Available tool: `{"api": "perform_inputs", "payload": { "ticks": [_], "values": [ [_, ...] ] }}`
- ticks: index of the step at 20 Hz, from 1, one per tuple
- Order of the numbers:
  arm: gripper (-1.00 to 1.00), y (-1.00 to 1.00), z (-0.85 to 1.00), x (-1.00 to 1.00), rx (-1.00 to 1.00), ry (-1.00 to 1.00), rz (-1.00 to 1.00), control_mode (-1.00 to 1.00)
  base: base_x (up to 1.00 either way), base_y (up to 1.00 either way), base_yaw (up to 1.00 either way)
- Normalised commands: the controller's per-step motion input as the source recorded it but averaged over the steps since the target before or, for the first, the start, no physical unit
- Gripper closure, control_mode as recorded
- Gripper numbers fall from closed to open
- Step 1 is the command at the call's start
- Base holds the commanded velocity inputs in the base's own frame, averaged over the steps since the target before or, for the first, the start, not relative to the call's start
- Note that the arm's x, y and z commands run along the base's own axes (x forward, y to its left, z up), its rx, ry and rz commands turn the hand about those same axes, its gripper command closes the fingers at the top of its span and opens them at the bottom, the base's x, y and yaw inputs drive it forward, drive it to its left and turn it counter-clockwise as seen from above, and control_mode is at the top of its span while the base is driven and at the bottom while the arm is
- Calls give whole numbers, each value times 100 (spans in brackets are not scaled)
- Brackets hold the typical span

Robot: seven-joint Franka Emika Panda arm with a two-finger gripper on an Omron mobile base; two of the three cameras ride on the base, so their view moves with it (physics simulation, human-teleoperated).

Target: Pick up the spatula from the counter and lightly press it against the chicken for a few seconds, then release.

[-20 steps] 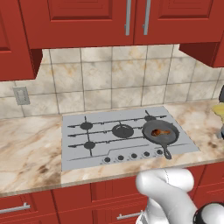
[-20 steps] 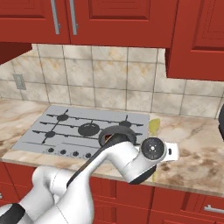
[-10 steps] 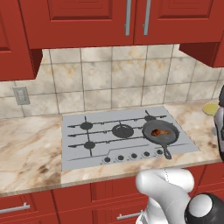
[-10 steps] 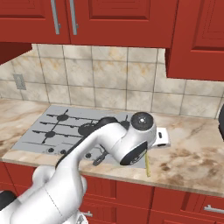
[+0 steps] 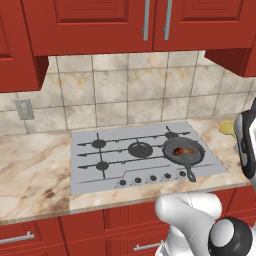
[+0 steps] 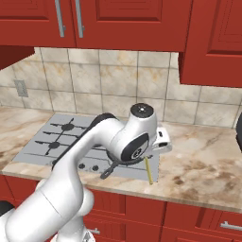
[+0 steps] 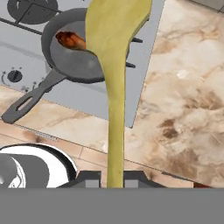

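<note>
My gripper [image 7: 114, 177] is shut on the handle of the yellow spatula [image 7: 115, 83]. In the hand view its broad blade reaches out over the right rim of the dark frying pan [image 7: 78, 65]. The browned chicken piece [image 7: 70, 40] lies in the pan just left of the blade, and I cannot tell whether they touch. From the left base view the pan [image 5: 183, 153] with the chicken [image 5: 182, 150] sits on the stove's front right burner, and the spatula blade [image 5: 227, 127] hovers to its right. The right base view shows the spatula [image 6: 148, 171] edge-on under my hand.
The grey stovetop [image 5: 115, 165] has several burners and a row of knobs along its front. The pan's handle [image 7: 30, 101] points toward the counter's front edge. Marble counter [image 7: 183, 109] stretches to the right of the stove. Red cabinets hang above.
My arm has swung left over the stove's right end, carrying the spatula with it. The blade has shifted from the counter at the right toward the pan.
</note>
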Motion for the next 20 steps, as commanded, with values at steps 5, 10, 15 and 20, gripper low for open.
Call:
{"api": "perform_inputs", "payload": {
  "ticks": [5, 10, 15, 20],
  "values": [
    [100, 11, 0, 0, 0, 2, 13, -100, 0, 0, 0],
    [100, 2, 0, 0, 0, 3, 15, -100, 0, 0, 0],
    [100, 11, 0, 0, 0, 8, 15, -100, 0, 0, 0],
    [100, 16, 0, 0, 0, 10, 16, -100, 0, 0, 0]
  ]
}}
